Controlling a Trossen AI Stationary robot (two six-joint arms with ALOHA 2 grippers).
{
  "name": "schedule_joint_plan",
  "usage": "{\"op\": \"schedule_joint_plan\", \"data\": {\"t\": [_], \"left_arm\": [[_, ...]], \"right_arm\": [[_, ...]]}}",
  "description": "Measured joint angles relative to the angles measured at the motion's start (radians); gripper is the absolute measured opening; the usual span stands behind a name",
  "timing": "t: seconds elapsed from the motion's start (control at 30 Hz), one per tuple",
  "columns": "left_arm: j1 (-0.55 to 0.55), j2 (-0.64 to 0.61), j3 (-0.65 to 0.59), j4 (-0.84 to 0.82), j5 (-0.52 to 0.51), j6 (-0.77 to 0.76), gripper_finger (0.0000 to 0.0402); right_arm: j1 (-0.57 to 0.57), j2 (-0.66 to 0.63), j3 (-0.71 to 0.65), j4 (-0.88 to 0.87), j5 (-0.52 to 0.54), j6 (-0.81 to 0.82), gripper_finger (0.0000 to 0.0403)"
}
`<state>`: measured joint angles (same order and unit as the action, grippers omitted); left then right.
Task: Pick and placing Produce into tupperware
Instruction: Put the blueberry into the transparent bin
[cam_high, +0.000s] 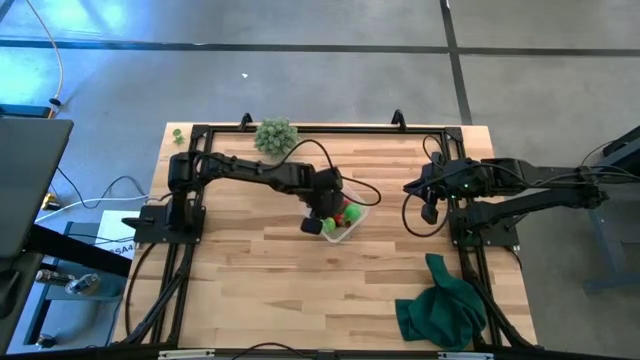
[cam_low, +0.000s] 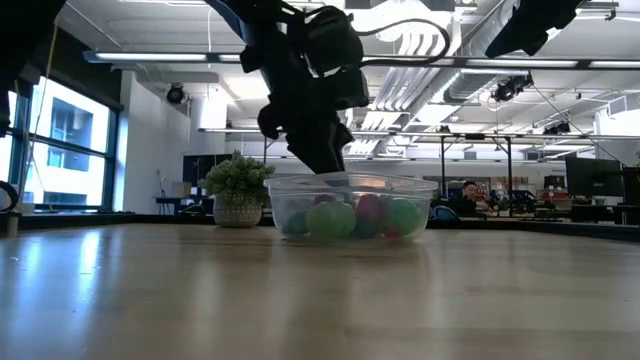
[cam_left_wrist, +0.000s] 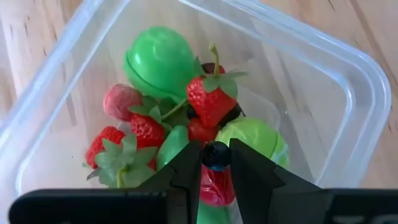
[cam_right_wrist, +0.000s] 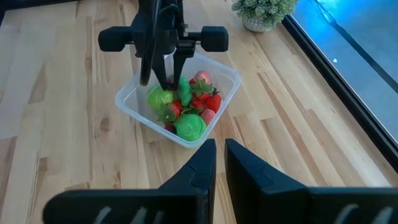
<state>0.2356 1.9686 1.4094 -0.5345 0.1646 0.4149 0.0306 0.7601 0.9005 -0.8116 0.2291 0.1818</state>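
The clear tupperware (cam_high: 350, 222) stands mid-table and holds produce: strawberries (cam_left_wrist: 211, 99), a bright green round piece (cam_left_wrist: 160, 59) and a leafy green ball (cam_right_wrist: 189, 126). My left gripper (cam_left_wrist: 216, 155) reaches down into the tupperware (cam_left_wrist: 348, 56), shut on a small dark blue berry (cam_left_wrist: 216, 154). In the right wrist view its fingers (cam_right_wrist: 168, 74) dip among the pieces. My right gripper (cam_right_wrist: 219, 155) hangs shut with nothing in it, raised over the table's right side (cam_high: 430, 210), well away from the tupperware (cam_right_wrist: 230, 81). My left gripper pinches the small dark berry (cam_left_wrist: 216, 163) between its two fingertips. The fingers slant down into the tupperware from above. The berry sits just over the heaped strawberries and green pieces; whether it rests on them I cannot tell.
A pale green bushy plant in a pot (cam_high: 275, 135) stands at the far edge. A dark green cloth (cam_high: 440, 305) lies crumpled at the near right corner. Black frame rails (cam_high: 190, 200) run along the table's sides. Bare wood lies in front of the tupperware.
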Motion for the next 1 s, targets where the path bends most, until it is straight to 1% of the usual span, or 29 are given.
{"op": "schedule_joint_plan", "data": {"t": [0.93,1.0], "left_arm": [[0.000,0.000,0.000,0.010,0.030,-0.001,0.0070],[0.000,0.000,0.000,0.010,0.030,-0.001,0.0074]], "right_arm": [[0.000,0.000,0.000,0.000,0.000,0.000,0.0025],[0.000,0.000,0.000,0.000,0.000,0.000,0.0025]]}}
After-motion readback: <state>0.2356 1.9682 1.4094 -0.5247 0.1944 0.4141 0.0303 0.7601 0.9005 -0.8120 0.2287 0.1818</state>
